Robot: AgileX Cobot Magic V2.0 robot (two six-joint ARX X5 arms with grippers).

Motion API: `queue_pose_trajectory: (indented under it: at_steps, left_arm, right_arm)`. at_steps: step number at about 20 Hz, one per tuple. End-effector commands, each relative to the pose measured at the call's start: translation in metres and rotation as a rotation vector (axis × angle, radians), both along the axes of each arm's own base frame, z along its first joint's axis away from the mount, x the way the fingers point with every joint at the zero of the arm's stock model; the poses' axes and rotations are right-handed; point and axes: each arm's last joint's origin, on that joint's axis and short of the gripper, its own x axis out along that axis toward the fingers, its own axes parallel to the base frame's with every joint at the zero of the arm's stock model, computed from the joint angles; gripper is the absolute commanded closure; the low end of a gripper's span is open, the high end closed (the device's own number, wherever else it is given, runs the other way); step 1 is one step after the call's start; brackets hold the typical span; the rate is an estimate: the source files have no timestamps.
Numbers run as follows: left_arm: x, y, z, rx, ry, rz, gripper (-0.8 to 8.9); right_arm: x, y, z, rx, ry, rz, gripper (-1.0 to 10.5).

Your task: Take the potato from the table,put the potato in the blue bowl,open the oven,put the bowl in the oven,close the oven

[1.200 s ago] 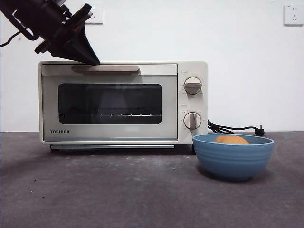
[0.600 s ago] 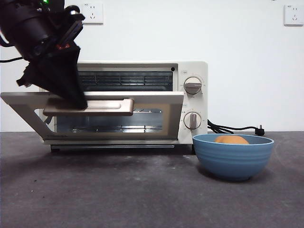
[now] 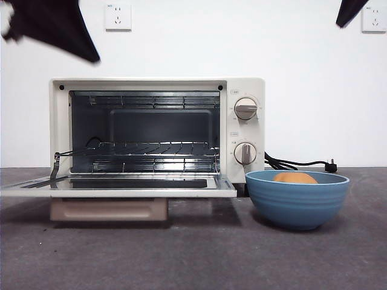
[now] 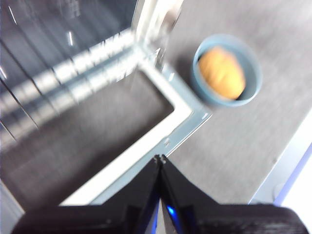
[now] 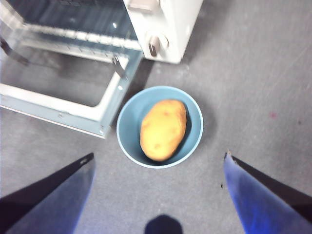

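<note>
The cream-white oven (image 3: 242,175) stands with its door (image 3: 115,186) folded flat down, racks showing inside. The blue bowl (image 3: 296,202) sits on the table (image 3: 199,254) just right of the oven, and the golden-brown potato (image 3: 294,177) lies in it. The right wrist view looks straight down on the bowl (image 5: 127,117) and potato (image 5: 163,129), with my right gripper (image 5: 158,161) open high above them. My left gripper (image 4: 160,158) is shut with nothing in it, lifted above the door's corner (image 4: 192,117); it shows blurred at the front view's top left (image 3: 60,27).
A black power cord and plug (image 3: 299,163) lie behind the bowl at the oven's right. The lowered door juts out over the table in front of the oven. Wall sockets (image 3: 118,17) are on the white wall behind.
The oven door went from closed to half open to fully down. My left gripper moved away from the handle to the top left. A black tip appeared at the top right.
</note>
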Motion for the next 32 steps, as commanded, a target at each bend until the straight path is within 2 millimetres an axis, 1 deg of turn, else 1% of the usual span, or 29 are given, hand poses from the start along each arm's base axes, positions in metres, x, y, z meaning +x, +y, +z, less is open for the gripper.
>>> queue_pose_trajectory:
  at_steps: [1,4,6,8,10,13,15,19,21,22,24,26,27,32]
  left_arm:
    - [-0.021,0.009,0.021,-0.022,-0.106,0.019,8.21]
    - [-0.053,0.024,0.044,-0.025,-0.234,0.101,8.21]
    - [-0.075,0.033,0.055,-0.039,-0.29,0.116,8.21]
    - [-0.095,0.04,0.06,-0.051,-0.317,0.117,8.21]
    - [-0.111,0.046,0.062,-0.056,-0.324,0.119,8.21]
    - [-0.127,0.053,0.062,-0.051,-0.312,0.118,8.21]
    - [-0.133,0.055,0.061,-0.049,-0.308,0.118,8.21]
    - [-0.134,0.055,0.06,-0.044,-0.297,0.117,8.21]
    - [-0.134,0.055,0.06,-0.045,-0.298,0.118,8.22]
    - [-0.134,0.055,0.06,-0.045,-0.297,0.118,8.21]
    - [-0.134,0.055,0.06,-0.045,-0.298,0.118,8.21]
    - [-0.134,0.055,0.06,-0.045,-0.297,0.118,8.21]
    - [-0.134,0.055,0.06,-0.045,-0.297,0.118,8.21]
    - [-0.134,0.055,0.06,-0.041,-0.3,0.121,8.21]
  right_arm:
    - [0.009,0.003,-0.006,-0.008,0.038,-0.024,5.1]
    - [0.028,0.005,-0.019,-0.043,0.108,-0.065,5.1]
    - [0.044,0.004,-0.03,-0.069,0.16,-0.099,5.1]
    - [0.061,0.002,-0.044,-0.079,0.226,-0.115,5.1]
    - [0.077,0.0,-0.058,-0.043,0.298,-0.103,5.2]
    - [0.098,-0.001,-0.079,-0.047,0.354,-0.114,6.0]
    - [0.11,0.001,-0.092,-0.059,0.377,-0.112,6.1]
    - [0.126,0.006,-0.116,-0.076,0.425,-0.114,6.2]
    - [0.131,0.007,-0.124,-0.082,0.439,-0.114,7.2]
    - [0.132,0.007,-0.127,-0.087,0.443,-0.109,7.5]
    - [0.134,0.008,-0.132,-0.096,0.451,-0.101,7.8]
    - [0.136,0.009,-0.134,-0.096,0.452,-0.1,9.1]
    - [0.136,0.009,-0.135,-0.095,0.452,-0.099,9.6]
    - [0.136,0.01,-0.133,-0.055,0.452,-0.064,9.6]
